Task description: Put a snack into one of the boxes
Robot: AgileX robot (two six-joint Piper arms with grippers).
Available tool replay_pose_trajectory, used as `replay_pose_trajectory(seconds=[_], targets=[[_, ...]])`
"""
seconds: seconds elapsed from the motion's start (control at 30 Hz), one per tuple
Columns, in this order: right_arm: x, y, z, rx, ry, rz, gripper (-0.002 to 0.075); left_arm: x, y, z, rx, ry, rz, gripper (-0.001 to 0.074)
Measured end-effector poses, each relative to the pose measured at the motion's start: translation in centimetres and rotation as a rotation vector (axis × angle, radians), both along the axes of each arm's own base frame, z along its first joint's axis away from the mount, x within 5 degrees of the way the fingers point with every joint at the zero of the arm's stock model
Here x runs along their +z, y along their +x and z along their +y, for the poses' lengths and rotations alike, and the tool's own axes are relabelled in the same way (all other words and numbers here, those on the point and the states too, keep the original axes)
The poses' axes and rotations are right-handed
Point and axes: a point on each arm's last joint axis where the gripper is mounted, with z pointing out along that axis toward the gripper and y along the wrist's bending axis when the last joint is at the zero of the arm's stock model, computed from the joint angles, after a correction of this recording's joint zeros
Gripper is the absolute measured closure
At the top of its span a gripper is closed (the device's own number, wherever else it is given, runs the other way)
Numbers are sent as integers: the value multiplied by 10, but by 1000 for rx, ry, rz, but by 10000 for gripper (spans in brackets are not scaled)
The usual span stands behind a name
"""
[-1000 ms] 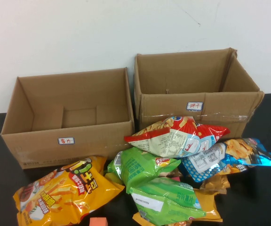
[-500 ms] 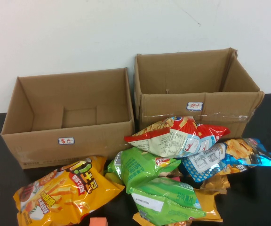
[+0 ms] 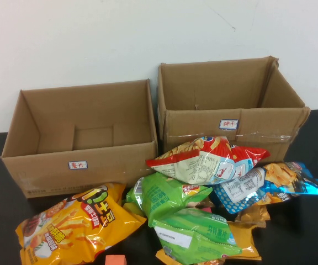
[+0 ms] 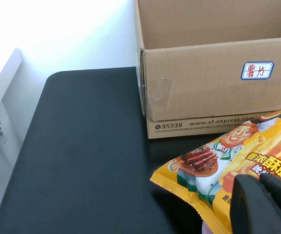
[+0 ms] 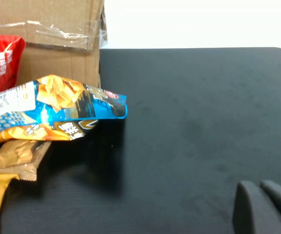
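Observation:
Two open, empty cardboard boxes stand at the back: the left box [image 3: 48,165] and the right box [image 3: 192,124]. Snack bags lie in front of them: a yellow bag [image 3: 76,223], two green bags [image 3: 164,196], a red-and-white bag [image 3: 206,160] and a blue bag [image 3: 275,179]. Neither gripper shows in the high view. In the left wrist view my left gripper [image 4: 260,179] is shut and empty, held back in front of the yellow bag [image 4: 218,161], well short of the left box [image 4: 204,97]. In the right wrist view my right gripper [image 5: 260,185] is shut and empty over bare black table, apart from the blue bag [image 5: 48,109].
The black table [image 5: 194,122] runs open to the right of the pile, and also to the left of the left box [image 4: 82,156]. A small orange block [image 3: 115,259] lies at the front edge. A gold packet [image 5: 13,158] lies under the blue bag. A white wall stands behind the boxes.

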Motion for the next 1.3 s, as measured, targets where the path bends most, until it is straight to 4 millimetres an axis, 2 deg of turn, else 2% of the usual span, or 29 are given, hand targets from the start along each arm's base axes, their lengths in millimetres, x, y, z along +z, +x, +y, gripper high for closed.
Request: replay_pose_trajectory(seconds=[0.17, 0.47, 0.53, 0.67, 0.7, 0.77, 0.83, 1.07, 1.13, 1.3], targets=[[0, 0, 0, -5, 29, -2, 727, 0, 0, 0, 0, 0, 0, 738], [0, 0, 9, -9, 323, -15, 727, 1, 0, 0, 3, 6, -11, 738], [2, 1, 14, -2, 472, -18, 727, 4, 2, -3, 26, -218, -61, 738], [5, 1, 23, 13, 746, -21, 727, 15, 3, -12, 68, -927, -138, 738], [6, 1, 24, 17, 792, -23, 727, 18, 3, -12, 74, -1042, -155, 738], [7, 1, 26, 20, 835, -24, 727, 22, 4, -10, 95, -1162, -205, 738], [7, 1, 26, 21, 848, -25, 727, 25, 4, -6, 122, -1204, -256, 738], [8, 1, 25, 19, 838, -45, 727, 29, 4, 2, 168, -1188, -342, 738], [9, 1, 25, 28, 811, -49, 727, 37, 3, -4, 91, -1047, -309, 738], [8, 1, 25, 54, 743, -46, 727, 101, -13, -27, -216, -510, -265, 738]])
